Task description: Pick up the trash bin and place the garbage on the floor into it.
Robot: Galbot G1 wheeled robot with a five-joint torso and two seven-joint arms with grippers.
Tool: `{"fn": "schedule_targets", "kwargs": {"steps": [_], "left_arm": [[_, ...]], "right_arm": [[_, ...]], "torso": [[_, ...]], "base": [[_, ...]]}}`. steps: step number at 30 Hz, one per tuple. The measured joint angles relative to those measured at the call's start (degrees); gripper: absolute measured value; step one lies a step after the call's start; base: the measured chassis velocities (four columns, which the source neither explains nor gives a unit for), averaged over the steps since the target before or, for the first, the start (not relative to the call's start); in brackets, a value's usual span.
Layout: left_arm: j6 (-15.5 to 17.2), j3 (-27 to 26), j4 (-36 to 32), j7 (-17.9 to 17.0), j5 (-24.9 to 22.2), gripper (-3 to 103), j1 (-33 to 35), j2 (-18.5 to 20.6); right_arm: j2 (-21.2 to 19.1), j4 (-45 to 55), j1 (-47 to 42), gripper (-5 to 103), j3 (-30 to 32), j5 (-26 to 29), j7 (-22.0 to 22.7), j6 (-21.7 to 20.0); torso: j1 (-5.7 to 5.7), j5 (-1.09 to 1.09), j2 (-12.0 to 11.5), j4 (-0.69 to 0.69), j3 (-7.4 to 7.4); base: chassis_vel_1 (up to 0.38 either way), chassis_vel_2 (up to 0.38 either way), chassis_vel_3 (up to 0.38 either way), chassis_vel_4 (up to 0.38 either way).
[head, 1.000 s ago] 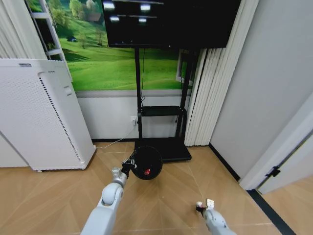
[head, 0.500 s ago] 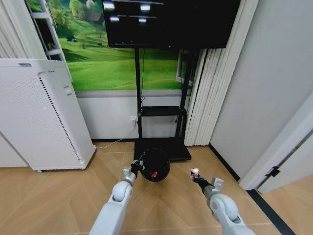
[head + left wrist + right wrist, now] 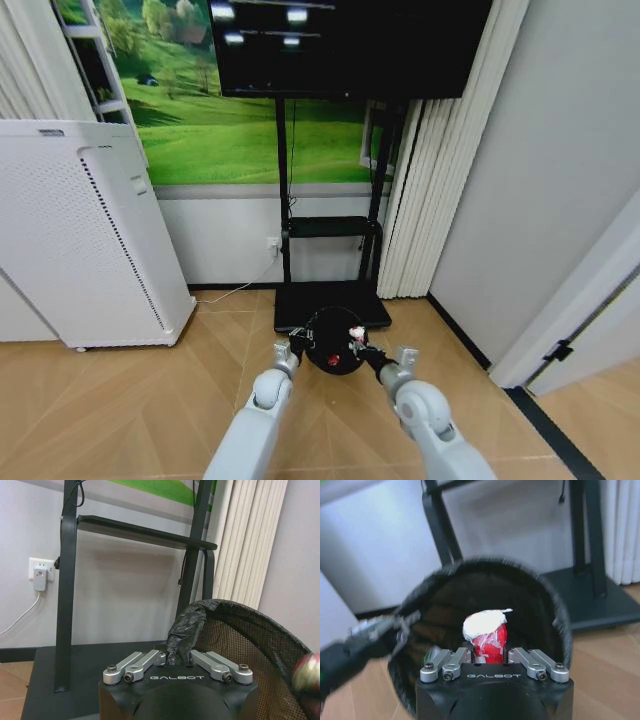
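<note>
Since a second ago both arms have met: left gripper [image 3: 293, 349], jaws clamped on the small round black mesh trash bin's [image 3: 330, 340] rim; right gripper [image 3: 494, 656], jaws holding a red-and-white scrap [image 3: 486, 633] at its mouth; dropping it in should follow

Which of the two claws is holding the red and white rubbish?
The right gripper: the red-and-white scrap sits pinched between its fingers, over the trash bin. The left gripper instead clamps the bin's rim.
</note>
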Motion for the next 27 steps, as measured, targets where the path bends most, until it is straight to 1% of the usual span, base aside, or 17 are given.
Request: {"fn": "schedule_targets", "kwargs": {"steps": [4, 6, 7, 8, 10, 11, 13, 14, 16, 17, 19, 20, 21, 23, 24, 25, 27], "left_arm": [[-0.06, -0.18, -0.05, 0.04, 0.03, 7, 0.24, 0.0], [-0.06, -0.25, -0.2, 0.07, 0.03, 7, 0.31, 0.03], [-0.07, -0.33, -0.33, 0.14, 0.03, 7, 0.36, 0.05], [-0.07, -0.33, -0.33, 0.14, 0.03, 7, 0.36, 0.05], [-0.06, -0.51, -0.45, 0.22, 0.01, 7, 0.48, 0.07], [-0.06, -0.51, -0.45, 0.22, 0.01, 7, 0.48, 0.07], [-0.06, -0.67, -0.49, 0.28, 0.01, 7, 0.68, 0.09], [-0.06, -0.67, -0.49, 0.28, 0.01, 7, 0.68, 0.09], [-0.16, -1.14, -0.73, 0.34, 0.01, 7, 0.98, 0.26], [-0.16, -1.14, -0.73, 0.34, 0.01, 7, 0.98, 0.26], [-0.3, -1.88, -1.11, 0.55, 0.01, 7, 1.43, 0.81], [-0.32, -2.41, -1.39, 0.69, 0.01, 7, 1.71, 1.24], [-0.32, -2.41, -1.39, 0.69, 0.01, 7, 1.71, 1.24], [-0.38, -3.89, -2.05, 1.03, -0.08, 7, 2.41, 2.11], [-0.39, -4.54, -2.29, 1.18, -0.27, 7, 2.72, 2.46], [-0.39, -4.54, -2.29, 1.18, -0.27, 7, 2.72, 2.46], [-0.47, -6.27, -3.13, 1.52, -0.82, 7, 3.65, 3.8]], "right_arm": [[1.11, -3.29, -0.45, 50, -1.86, -2.8, -0.4, 1.02], [1.31, -3.53, -0.47, 50, -1.86, -3.06, -0.41, 1.07], [1.37, -3.65, -0.47, 56, -1.83, -3.13, -0.41, 1.05], [1.37, -3.65, -0.47, 56, -1.83, -3.13, -0.41, 1.05], [1.38, -3.75, -0.4, 67, -1.32, -3.11, -0.29, 0.93], [1.38, -3.75, -0.4, 67, -1.32, -3.11, -0.29, 0.93], [1.27, -2.93, -0.54, 78, -0.12, -2.83, -0.08, 0.92], [1.27, -2.93, -0.54, 78, -0.12, -2.83, -0.08, 0.92], [1.12, -0.52, -1.12, 89, 1.17, -2.0, 1.35, 1.09], [1.12, -0.52, -1.12, 89, 1.17, -2.0, 1.35, 1.09], [0.72, 3.58, -1.97, 97, 2.81, -0.64, 3.24, 1.66], [0.46, 6.03, -2.46, 99, 3.76, -0.03, 4.22, 1.84], [0.46, 6.03, -2.46, 99, 3.76, -0.03, 4.22, 1.84], [0.04, 10.32, -3.4, 100, 5.78, 0.97, 6.68, 2.05], [-0.06, 11.49, -3.72, 100, 6.53, 1.36, 7.7, 2.12], [-0.06, 11.49, -3.72, 100, 6.53, 1.36, 7.7, 2.12], [-0.18, 13.41, -4.96, 100, 8.69, 3.06, 9.7, 2.29]], "torso": [[0.0, 0.0, 0.0, -0.01, 0.0], [0.0, 0.0, 0.0, -0.01, 0.0], [0.0, 0.0, 0.0, -0.01, 0.0], [0.0, 0.0, 0.0, -0.01, 0.0], [0.0, 0.0, 0.0, -0.01, 0.0], [0.0, 0.0, 0.0, -0.01, 0.0], [0.0, 0.0, 0.0, -0.01, 0.0], [0.0, 0.0, 0.0, -0.01, 0.0], [0.0, 0.0, 0.0, -0.01, 0.0], [0.0, 0.0, 0.0, -0.01, 0.0], [0.0, -0.01, 0.0, -0.01, 0.0], [0.0, -0.01, 0.0, -0.01, 0.0], [0.0, -0.01, 0.0, -0.01, 0.0], [0.0, -0.01, 0.01, -0.01, 0.0], [0.0, -0.01, 0.02, -0.01, 0.0], [0.0, -0.01, 0.02, -0.01, 0.0], [0.0, -0.01, 0.02, 0.0, 0.0]], "base": [[0.0, 0.0, 0.0, 0.0], [0.0, 0.0, 0.0, 0.0], [0.0, 0.0, 0.0, 0.0], [0.0, 0.0, 0.0, 0.0], [0.0, 0.0, 0.0, 0.0], [0.0, 0.0, 0.0, 0.0], [0.0, 0.0, 0.0, 0.0], [0.0, 0.0, 0.0, 0.0], [0.0, 0.0, 0.0, 0.0], [0.0, 0.0, 0.0, 0.0], [0.0, 0.0, 0.0, 0.0], [0.0, 0.0, 0.0, 0.0], [0.0, 0.0, 0.0, 0.0], [0.0, 0.0, 0.0, 0.0], [0.0, 0.0, 0.0, 0.0], [0.0, 0.0, 0.0, 0.0], [0.0, 0.0, 0.0, 0.0]]}}
